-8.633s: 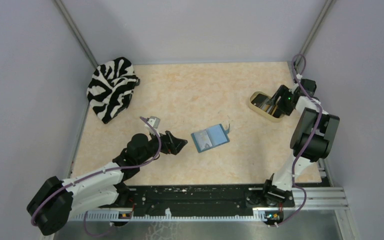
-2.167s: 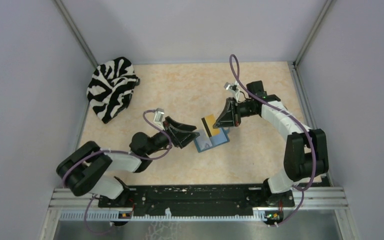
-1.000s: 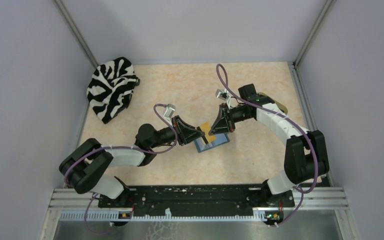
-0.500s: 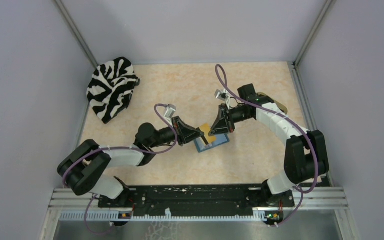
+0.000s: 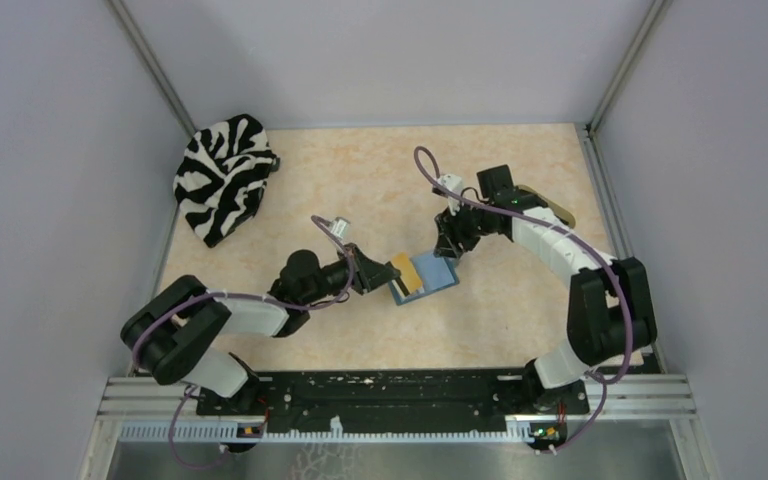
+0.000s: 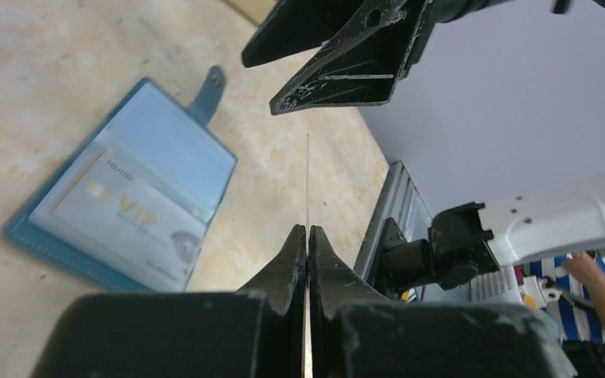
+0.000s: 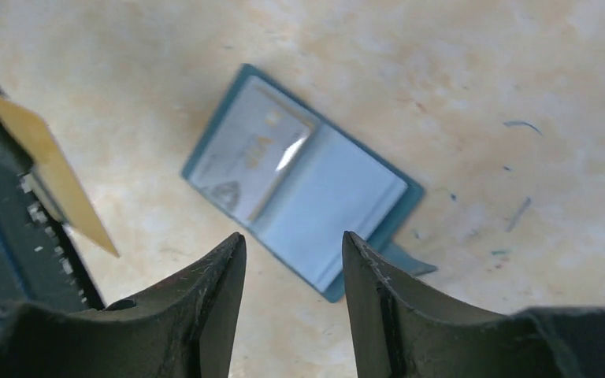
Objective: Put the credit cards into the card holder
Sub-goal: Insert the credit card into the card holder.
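My left hand (image 6: 307, 236) pinched the tan card (image 5: 401, 263) by one end, its free end aimed at the open wallet (image 6: 126, 205); my right hand (image 7: 291, 244) hung above, fingers apart.

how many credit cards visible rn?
2. One tan card pinched in the left gripper; one pale VIP card slotted in the card holder. More may be hidden in the tray behind the right arm.
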